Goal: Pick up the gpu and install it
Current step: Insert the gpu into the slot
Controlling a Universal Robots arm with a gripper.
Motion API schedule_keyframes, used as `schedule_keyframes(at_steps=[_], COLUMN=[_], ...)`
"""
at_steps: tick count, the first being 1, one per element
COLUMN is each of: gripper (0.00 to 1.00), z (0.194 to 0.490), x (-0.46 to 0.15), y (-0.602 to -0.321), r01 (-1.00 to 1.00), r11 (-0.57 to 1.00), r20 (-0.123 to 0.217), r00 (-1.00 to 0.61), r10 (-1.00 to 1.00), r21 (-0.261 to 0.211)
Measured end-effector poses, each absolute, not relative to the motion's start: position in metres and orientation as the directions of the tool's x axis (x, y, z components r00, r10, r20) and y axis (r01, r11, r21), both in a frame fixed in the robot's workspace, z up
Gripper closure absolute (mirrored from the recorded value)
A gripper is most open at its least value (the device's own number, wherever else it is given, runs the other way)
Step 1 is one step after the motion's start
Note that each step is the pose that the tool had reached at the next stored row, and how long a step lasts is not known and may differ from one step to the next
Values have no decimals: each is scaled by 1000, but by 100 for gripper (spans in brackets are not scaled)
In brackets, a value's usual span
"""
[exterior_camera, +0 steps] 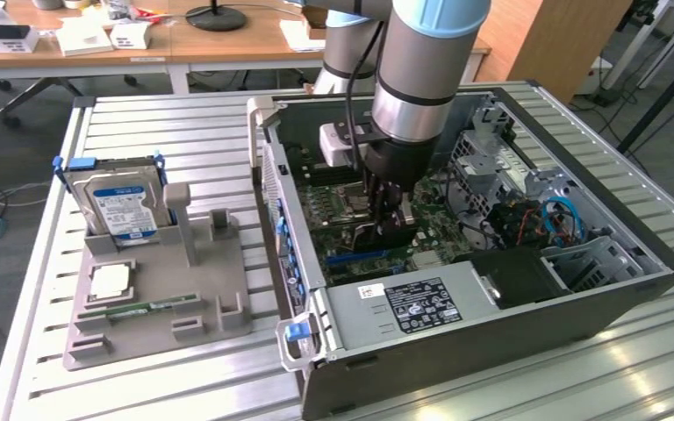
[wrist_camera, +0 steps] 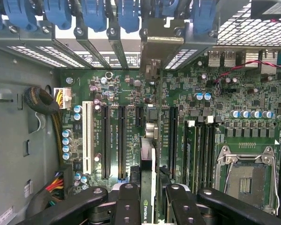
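The gpu (wrist_camera: pixel 150 145) appears edge-on in the wrist view, a thin card with a green board edge and a silvery end bracket (wrist_camera: pixel 154 44) up at the case's rear slot openings. It stands upright over the motherboard's black expansion slots (wrist_camera: pixel 122 140). Whether it is seated in a slot I cannot tell. My gripper (wrist_camera: pixel 151 199) is shut on the card, one black finger (wrist_camera: pixel 127 199) on each side. In the exterior view my gripper (exterior_camera: pixel 389 219) reaches down into the open computer case (exterior_camera: pixel 512 351), with the dark gpu (exterior_camera: pixel 386 235) below it.
A grey holder (exterior_camera: pixel 155 324) to the exterior view's left of the case carries a blue-labelled hard drive (exterior_camera: pixel 124 206), a square chip (exterior_camera: pixel 111 281) and a green memory stick (exterior_camera: pixel 138 311). Inside the case are a power supply (exterior_camera: pixel 413 303), blue cables (exterior_camera: pixel 560 219), a white slot (wrist_camera: pixel 88 136) and the CPU socket (wrist_camera: pixel 246 176).
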State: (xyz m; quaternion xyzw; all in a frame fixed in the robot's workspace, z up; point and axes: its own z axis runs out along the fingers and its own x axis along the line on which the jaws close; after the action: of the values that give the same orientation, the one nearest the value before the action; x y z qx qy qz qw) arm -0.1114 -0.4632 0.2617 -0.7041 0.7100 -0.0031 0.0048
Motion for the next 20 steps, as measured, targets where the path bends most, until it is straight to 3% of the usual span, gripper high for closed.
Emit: schedule_keyframes(at_steps=[20], gripper=[74], z=[260], x=[-110], y=[-459], r01=[-1000], r11=[-10], r20=[-3], r00=[10], r10=[-1000], r21=[-19])
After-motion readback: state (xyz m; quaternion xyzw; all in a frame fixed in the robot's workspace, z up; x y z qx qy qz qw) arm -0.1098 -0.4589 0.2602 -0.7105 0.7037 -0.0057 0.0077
